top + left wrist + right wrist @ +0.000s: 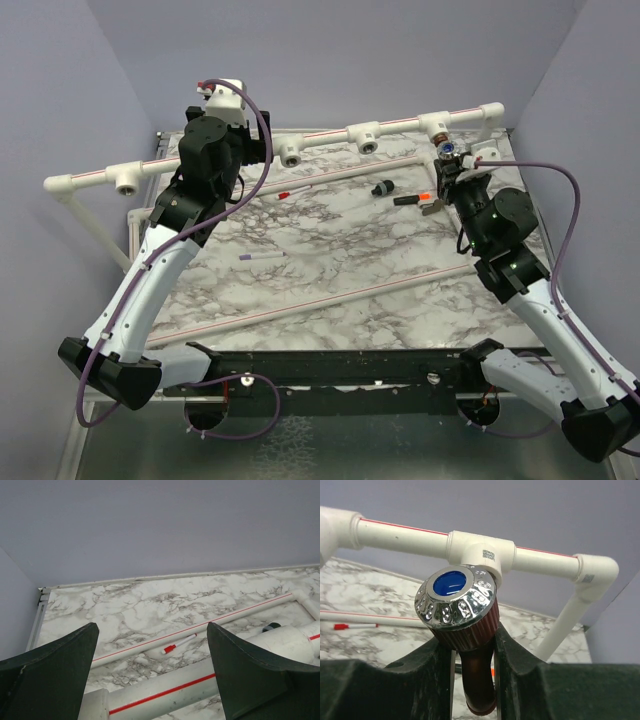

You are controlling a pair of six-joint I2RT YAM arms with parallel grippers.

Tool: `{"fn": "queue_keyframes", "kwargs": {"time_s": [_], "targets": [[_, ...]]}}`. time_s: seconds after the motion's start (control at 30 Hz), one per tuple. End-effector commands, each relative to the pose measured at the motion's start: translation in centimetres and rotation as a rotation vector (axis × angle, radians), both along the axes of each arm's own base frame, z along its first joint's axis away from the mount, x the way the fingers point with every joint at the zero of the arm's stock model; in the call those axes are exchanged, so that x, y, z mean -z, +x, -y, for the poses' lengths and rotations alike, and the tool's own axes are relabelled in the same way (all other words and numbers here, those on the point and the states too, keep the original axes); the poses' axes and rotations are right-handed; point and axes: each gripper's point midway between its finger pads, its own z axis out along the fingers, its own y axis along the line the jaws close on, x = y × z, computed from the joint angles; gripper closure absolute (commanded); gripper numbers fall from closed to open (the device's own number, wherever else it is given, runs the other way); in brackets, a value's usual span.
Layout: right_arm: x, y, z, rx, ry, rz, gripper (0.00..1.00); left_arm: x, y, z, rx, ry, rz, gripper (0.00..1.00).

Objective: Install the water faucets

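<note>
My right gripper [471, 637] is shut on a reddish-brown water faucet [479, 672]. Its ribbed collar and silvery knob with a blue cap [455, 600] stand above the fingers, and the spout hangs down between them. The knob sits right in front of a white T-fitting [480, 550] on the raised pipe, and I cannot tell whether the two touch. From above, the faucet [446, 152] is just below the far-right T-fitting [437, 124]. My left gripper [152, 630] is open, with a white red-striped pipe [165, 690] below its fingers and nothing between them.
A raised pipe frame [330, 135] with several T-fittings runs along the back, with an elbow [595, 575] at its right end. On the marble table [330, 250] lie the frame's long base pipes [310, 300], a red-capped pen [293, 191], a purple pen [260, 256] and small dark parts [382, 188].
</note>
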Motion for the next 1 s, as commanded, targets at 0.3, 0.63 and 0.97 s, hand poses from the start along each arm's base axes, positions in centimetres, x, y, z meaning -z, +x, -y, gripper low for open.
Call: {"fn": "queue_keyframes", "kwargs": {"time_s": [0.3,0.63,0.97], "targets": [[-2.0,-2.8,-4.1,-0.203,0.914,-0.185,1.00,7.5,-1.1,2.8,0.131,0.088,-0.239,0.09],[-1.6,-2.7,-4.3,-0.211,1.371,-0.296,1.00,7.5,-1.0,2.7,0.125,0.094,-0.239,0.09],[0.7,-2.2,-4.1,-0.160,1.657,-0.390,1.00,7.9,-0.8,2.8,0.124,0.099,-0.249,0.09]]}}
